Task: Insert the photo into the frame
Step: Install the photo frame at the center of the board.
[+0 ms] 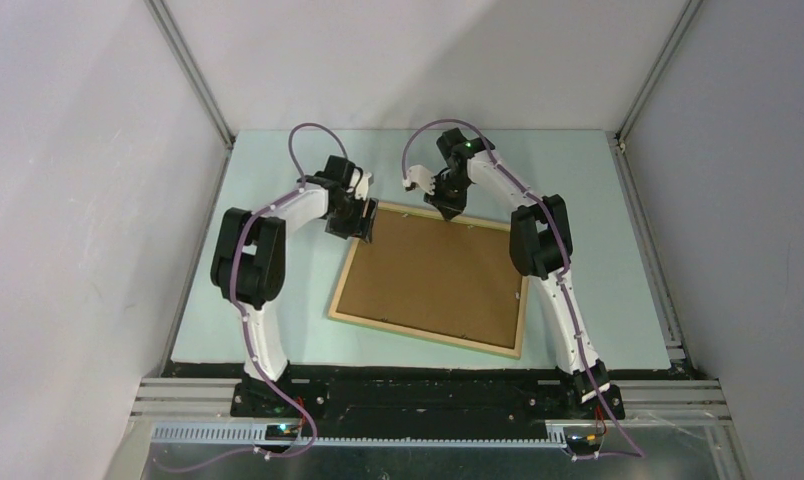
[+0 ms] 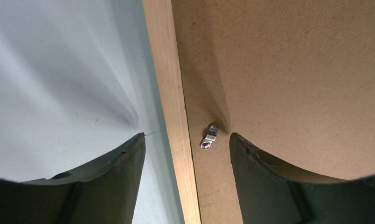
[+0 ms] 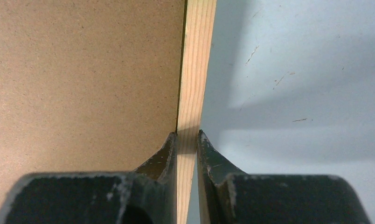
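Lying back-up on the pale green table (image 1: 598,180), the frame (image 1: 428,336) sits a bit turned, w/ its far-left corner near the left arm and its far rail under the right arm. Its pale wood back faces up, and a brown backing board (image 1: 433,275) fills the inside.

The left pincer (image 1: 356,225) hangs over the far-left corner. In the left wrist cam its jaws stand wide apart (image 2: 186,137) and hold nothing: one finger (image 2: 111,177) is over the table (image 2: 59,70), the other (image 2: 269,182) over the backing board (image 2: 293,70). Btw. them run the wood rail of the frame (image 2: 171,93) and a small metal turn clip (image 2: 209,136), which lies on the board just beside the rail. Whether the fingertips touch the surface, I cannot tell.

The right pincer (image 1: 448,208) is at the far rail. In the right wrist cam it is clamped (image 3: 187,135) on the rail of the frame (image 3: 195,70), w/ one finger on the board side (image 3: 83,70) and one on the table side (image 3: 293,70); only the thin strip of wood is btw. the tips.
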Controlling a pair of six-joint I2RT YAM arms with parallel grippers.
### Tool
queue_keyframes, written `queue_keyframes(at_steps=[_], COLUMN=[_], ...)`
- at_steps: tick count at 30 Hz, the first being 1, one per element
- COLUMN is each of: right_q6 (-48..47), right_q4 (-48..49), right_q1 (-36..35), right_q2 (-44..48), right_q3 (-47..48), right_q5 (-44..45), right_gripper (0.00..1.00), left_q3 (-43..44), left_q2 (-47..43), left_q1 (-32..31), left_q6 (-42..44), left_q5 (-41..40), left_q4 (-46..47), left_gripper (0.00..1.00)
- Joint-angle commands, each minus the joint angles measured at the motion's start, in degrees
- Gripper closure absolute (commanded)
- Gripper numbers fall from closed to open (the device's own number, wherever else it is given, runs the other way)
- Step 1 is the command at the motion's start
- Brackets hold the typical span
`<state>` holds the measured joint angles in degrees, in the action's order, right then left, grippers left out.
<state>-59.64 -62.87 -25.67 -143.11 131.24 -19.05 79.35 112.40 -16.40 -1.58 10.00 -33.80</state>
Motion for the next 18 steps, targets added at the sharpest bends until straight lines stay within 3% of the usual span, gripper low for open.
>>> queue_keyframes(at_steps=[1,18], right_q6=[0.3,0.9], right_q4=[4.2,4.2], right_q1=[0.4,0.5], right_q2=[-0.9,-0.6], right_q3=[-1.2,-2.4], right_q5=[-0.1,0.4], right_gripper=[1.0,1.0], left_q3=[2.1,2.7], left_q2=[0.7,1.3], left_q1=[-0.8,-1.1], left_q6=[-0.8,-1.4], left_q5=[-3.2,-5.2], left_q4=[0.4,1.5], left_gripper=[0.32,0.55])
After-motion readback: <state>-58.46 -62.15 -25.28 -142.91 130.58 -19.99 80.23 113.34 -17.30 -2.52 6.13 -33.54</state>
